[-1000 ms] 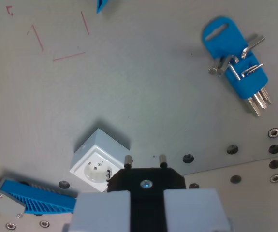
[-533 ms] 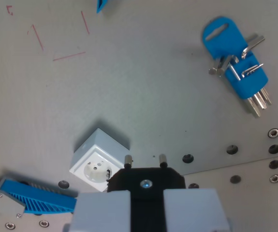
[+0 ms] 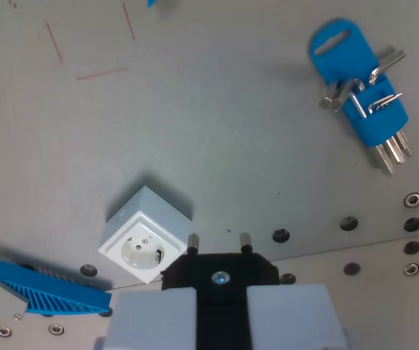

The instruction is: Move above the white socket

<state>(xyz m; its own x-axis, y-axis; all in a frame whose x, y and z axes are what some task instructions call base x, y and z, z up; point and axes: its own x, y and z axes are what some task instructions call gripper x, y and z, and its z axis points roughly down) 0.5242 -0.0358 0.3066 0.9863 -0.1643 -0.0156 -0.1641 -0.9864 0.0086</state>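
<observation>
The white socket (image 3: pixel 143 235) is a small white cube with a round two-hole face, lying tilted on the grey table at the lower left of the wrist view. My gripper (image 3: pixel 220 281) fills the bottom centre, shut on a black plug (image 3: pixel 220 271) whose two metal pins point up the picture. The left pin almost touches the socket's right edge in the picture. The socket lies to the left of the plug, not under it.
A blue fixture with metal clips and pins (image 3: pixel 362 98) lies at the upper right. A blue ribbed part (image 3: pixel 45 286) sits at the bottom left on a plate with screws. Red pen marks (image 3: pixel 85 51) cross the table top left. A lighter plate with bolt holes (image 3: pixel 384 255) runs lower right.
The whole scene has shifted slightly up and left in the picture, so the camera has moved a little. The socket now shows more fully; the plug stays held.
</observation>
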